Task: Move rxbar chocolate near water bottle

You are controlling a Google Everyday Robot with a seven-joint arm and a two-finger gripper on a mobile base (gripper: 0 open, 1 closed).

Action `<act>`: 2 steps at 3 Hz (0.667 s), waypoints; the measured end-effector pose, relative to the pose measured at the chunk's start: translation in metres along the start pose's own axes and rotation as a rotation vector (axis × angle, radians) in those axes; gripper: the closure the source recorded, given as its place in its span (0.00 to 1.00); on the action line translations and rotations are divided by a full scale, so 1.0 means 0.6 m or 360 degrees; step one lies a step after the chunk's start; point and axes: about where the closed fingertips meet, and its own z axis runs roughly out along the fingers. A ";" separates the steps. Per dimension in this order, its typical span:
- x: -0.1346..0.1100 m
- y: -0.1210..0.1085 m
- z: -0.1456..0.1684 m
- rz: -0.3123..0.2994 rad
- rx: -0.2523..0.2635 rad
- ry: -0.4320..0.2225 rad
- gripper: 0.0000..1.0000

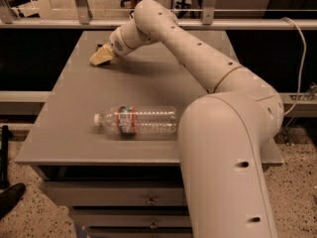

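A dark shoe (9,198) shows at the far left edge, down on the speckled floor. Next comes the grey tabletop (74,98), which takes up the middle of the scene, with drawers (148,201) under its near edge. The tool (100,57), pale tan at its tip, sits low over the far left part of the tabletop, at or just above the surface. It is partly open and closing, but I cannot tell whether it is grasping anything. The bar cannot be made out in this view. Nearer and a little to the right, the bottle (138,121) lies on its side close to the near edge. Its white cap points left, its label is by the neck, and its clear ribbed body runs right. It is well apart from the tool. The bottle's right end meets the outline of the arm (198,53). The arm's bulky cream base fills the near right and its slimmer links slant up and left to the tool. A pale cable (300,43) hangs at the far right.
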 end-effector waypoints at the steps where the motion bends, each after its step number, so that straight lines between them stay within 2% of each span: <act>1: 0.000 0.000 -0.001 0.0002 0.0000 -0.0001 0.79; 2: -0.003 0.000 -0.003 0.0001 0.0000 -0.0001 1.00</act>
